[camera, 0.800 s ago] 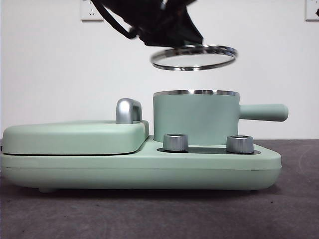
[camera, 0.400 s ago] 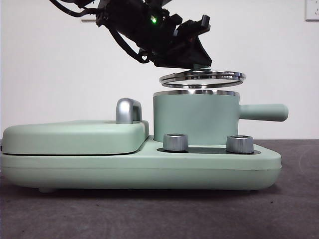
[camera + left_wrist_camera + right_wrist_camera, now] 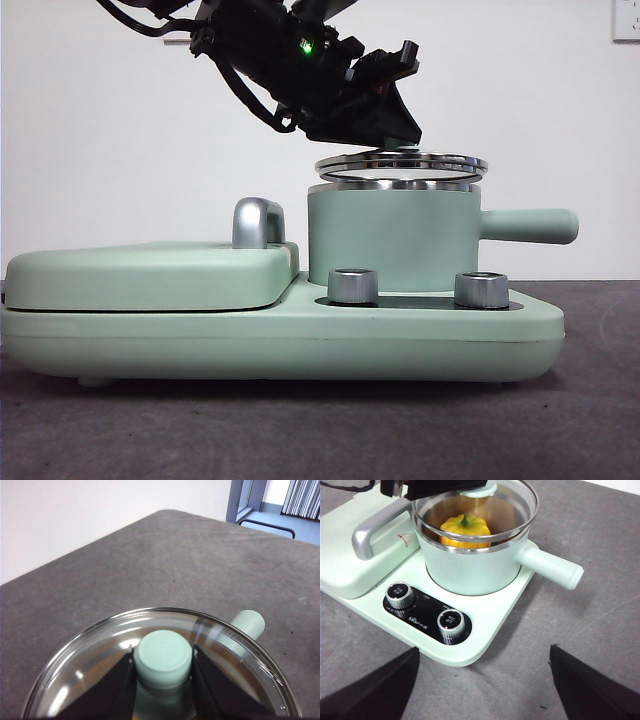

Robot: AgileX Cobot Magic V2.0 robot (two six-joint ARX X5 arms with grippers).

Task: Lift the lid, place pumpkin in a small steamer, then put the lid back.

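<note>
My left gripper is shut on the mint-green knob of the clear glass lid. It holds the lid slightly tilted, just above the steel rim of the small steamer. The lid also shows from the right wrist view, hovering over the pot. The yellow-orange pumpkin with its green stem sits inside the pot, seen through the glass. The pot's long handle points right. My right gripper is open and empty, back from the appliance, above the grey table.
The pot stands on a wide flat mint-green appliance base with two silver knobs. A flat mint-green cover with a chrome handle lies to the pot's left.
My left gripper has lowered the lid from well above the pot to just over its rim.
</note>
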